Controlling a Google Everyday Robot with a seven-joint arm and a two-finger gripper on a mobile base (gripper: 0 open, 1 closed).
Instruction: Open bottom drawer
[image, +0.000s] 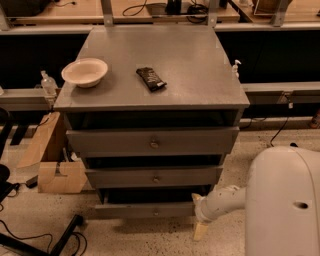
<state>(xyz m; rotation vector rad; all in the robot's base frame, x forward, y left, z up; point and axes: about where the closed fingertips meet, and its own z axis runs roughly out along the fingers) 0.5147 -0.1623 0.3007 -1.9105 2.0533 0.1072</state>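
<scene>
The bottom drawer (145, 210) is the lowest, slimmest grey front of the cabinet, with a small round knob (156, 213) at its centre. It stands a little out from the cabinet, with a dark gap above it. My gripper (198, 215) is at the right end of this drawer front, on the white arm (222, 201) coming in from the right. It is open: one cream fingertip (196, 198) shows above the front's right corner and the other near the floor. Nothing is held. The knob is well left of the gripper.
Above are the middle drawer (154, 177) and the tall top drawer (152, 142). On the cabinet top (200, 75) lie a white bowl (84, 72) and a dark snack bar (151, 79). Cardboard boxes (55, 175) stand at the left. My white arm (285, 205) fills the lower right.
</scene>
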